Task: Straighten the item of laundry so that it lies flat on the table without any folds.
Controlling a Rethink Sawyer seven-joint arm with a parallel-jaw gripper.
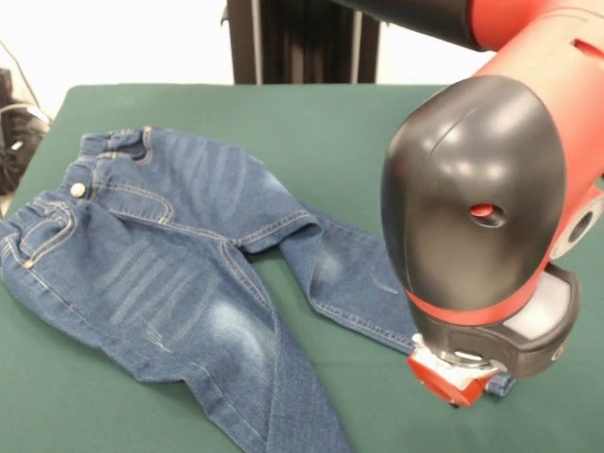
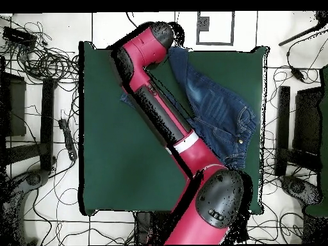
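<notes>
Nearest the front camera, one leg of the jeans (image 1: 189, 311) runs off the bottom edge. Just behind, my gripper (image 1: 455, 377) sits low over the other leg's cuff end, wrist hiding it, so I can't tell how wide it is or whether it has denim. That leg bends at the knee. I reckon: pinch the cuff only, drag outward low and slow until the bend pulls straight. Farther back, the waistband lies near the edge of the table (image 1: 311, 113).
</notes>
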